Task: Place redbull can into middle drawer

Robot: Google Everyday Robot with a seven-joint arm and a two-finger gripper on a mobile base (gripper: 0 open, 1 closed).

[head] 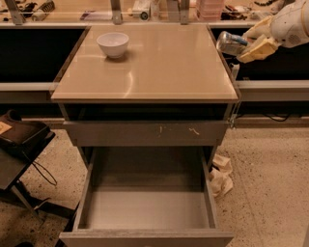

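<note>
Silver redbull can (228, 42), pinched sideways in the gripper (244, 46), aloft at the right edge of the countertop (159, 67) (carry step). Next move: lower it over the open middle drawer (147, 207), then release onto its floor.

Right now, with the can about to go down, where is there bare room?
The middle drawer is bare wall to wall. The tabletop is free except for the white bowl at its back left. The gripper holds the redbull can above the table's right edge. Clutter crowds the back ledge.
</note>
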